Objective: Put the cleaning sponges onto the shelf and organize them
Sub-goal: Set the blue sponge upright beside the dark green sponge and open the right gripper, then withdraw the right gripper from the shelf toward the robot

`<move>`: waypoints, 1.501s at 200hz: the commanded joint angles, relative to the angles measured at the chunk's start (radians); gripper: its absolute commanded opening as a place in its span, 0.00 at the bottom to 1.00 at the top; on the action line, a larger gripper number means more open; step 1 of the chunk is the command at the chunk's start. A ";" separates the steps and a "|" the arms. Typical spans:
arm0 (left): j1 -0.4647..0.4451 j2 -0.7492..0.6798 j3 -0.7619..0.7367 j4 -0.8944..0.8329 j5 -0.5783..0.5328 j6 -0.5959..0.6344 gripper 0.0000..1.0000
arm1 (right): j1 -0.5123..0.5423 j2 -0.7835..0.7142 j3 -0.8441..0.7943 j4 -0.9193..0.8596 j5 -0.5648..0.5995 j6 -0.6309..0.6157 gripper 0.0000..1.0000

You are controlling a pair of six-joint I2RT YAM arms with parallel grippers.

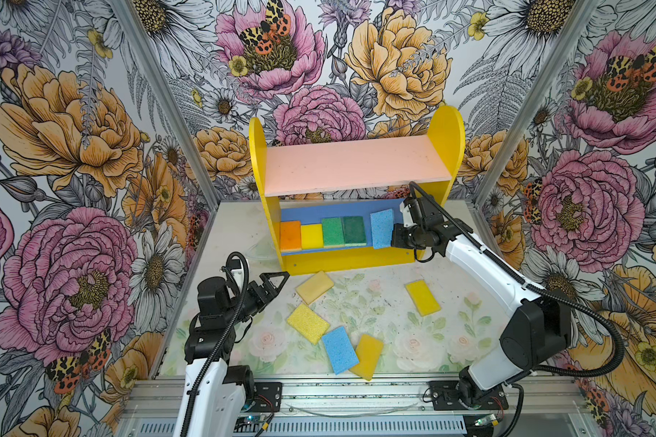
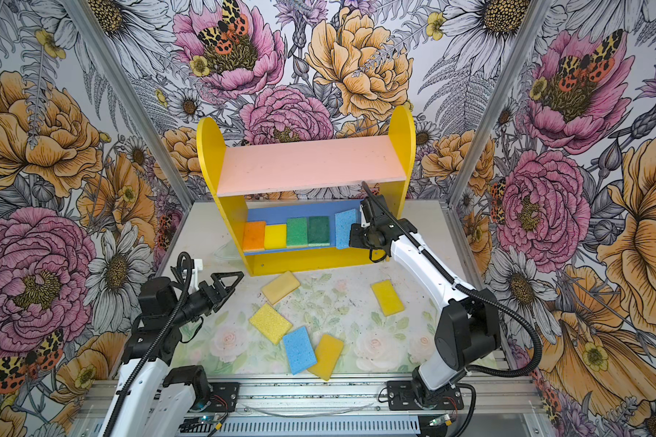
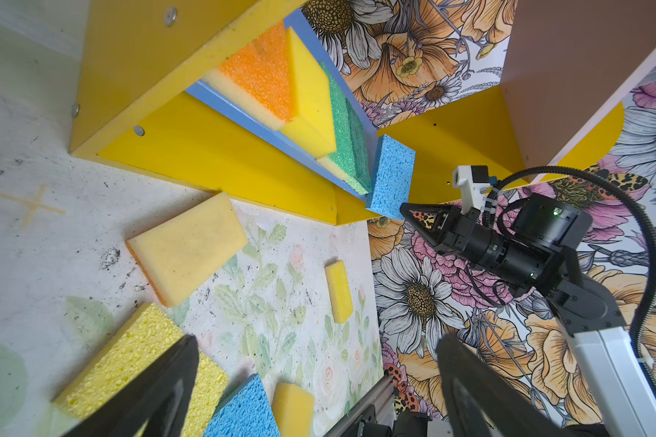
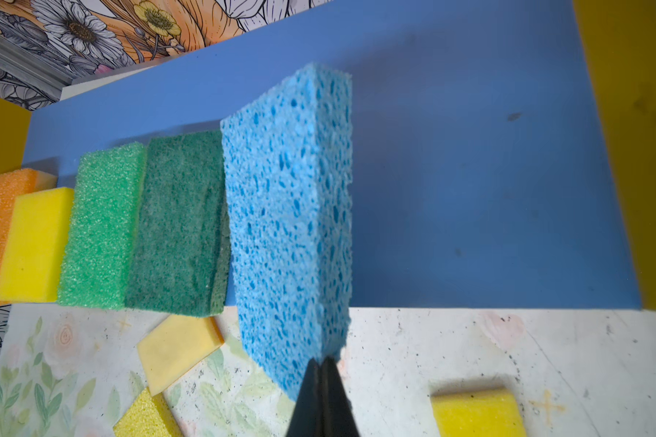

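The shelf [image 1: 356, 166] stands at the back, with yellow sides, a pink upper board and a blue lower board [image 4: 470, 170]. An orange [image 1: 290, 235], a yellow [image 1: 311, 235], a green [image 1: 332, 231] and a dark green sponge [image 1: 354, 230] lie in a row on the lower board. My right gripper [image 4: 322, 363] is shut on a corner of a light blue sponge [image 1: 382, 228], which is tilted over the board's front edge beside the dark green one. My left gripper [image 1: 283, 280] hangs open and empty over the table's left side. Several sponges lie loose on the table: pale yellow [image 1: 314, 286], yellow [image 1: 422, 297], textured yellow [image 1: 307, 323], blue [image 1: 339, 350] and amber [image 1: 367, 355].
Flowered walls close in the table at the back and both sides. A metal rail [image 1: 356, 393] with both arm bases runs along the front edge. The blue lower board is bare to the right of the held sponge, up to the yellow side panel [image 4: 637, 151].
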 commanded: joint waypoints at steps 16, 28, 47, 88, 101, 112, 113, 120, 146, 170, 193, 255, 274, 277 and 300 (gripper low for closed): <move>0.019 0.005 0.000 0.025 0.002 0.010 0.99 | -0.014 0.056 0.075 0.039 -0.050 -0.023 0.00; 0.020 0.007 0.001 0.026 0.007 0.009 0.99 | -0.016 0.074 0.086 0.038 -0.060 -0.024 0.00; 0.022 0.009 0.001 0.025 0.011 0.009 0.99 | -0.017 0.097 0.103 0.039 -0.080 -0.026 0.00; 0.026 0.014 0.002 0.025 0.012 0.007 0.99 | -0.021 0.123 0.116 0.038 -0.090 -0.033 0.01; 0.026 0.014 0.001 0.026 0.011 0.008 0.99 | -0.022 0.126 0.114 0.039 -0.088 -0.035 0.08; 0.026 0.014 0.000 0.025 0.011 0.008 0.99 | -0.024 0.128 0.114 0.039 -0.081 -0.037 0.17; 0.026 0.015 0.000 0.025 0.011 0.008 0.99 | -0.024 0.128 0.114 0.039 -0.079 -0.037 0.18; 0.026 0.014 0.000 0.026 0.011 0.006 0.99 | -0.024 0.128 0.112 0.040 -0.073 -0.038 0.23; 0.028 0.020 0.002 0.025 0.014 0.008 0.99 | -0.028 0.118 0.114 0.043 -0.049 -0.043 0.39; 0.029 0.021 0.001 0.026 0.010 0.008 0.99 | -0.029 0.104 0.107 0.049 -0.043 -0.041 0.47; 0.029 0.021 0.001 0.025 0.011 0.007 0.99 | -0.028 0.074 0.072 0.076 -0.057 -0.029 0.50; 0.031 0.020 -0.003 0.033 0.012 0.006 0.99 | 0.017 -0.079 -0.073 0.132 -0.076 0.025 0.53; 0.031 0.018 -0.004 0.034 0.012 0.004 0.99 | 0.044 -0.119 -0.122 0.144 -0.082 0.057 0.54; 0.031 0.018 -0.004 0.033 0.012 0.004 0.99 | 0.048 -0.121 -0.127 0.145 -0.083 0.060 0.53; 0.030 0.018 -0.004 0.033 0.012 0.004 0.99 | 0.085 -0.130 -0.177 0.167 -0.110 0.108 0.50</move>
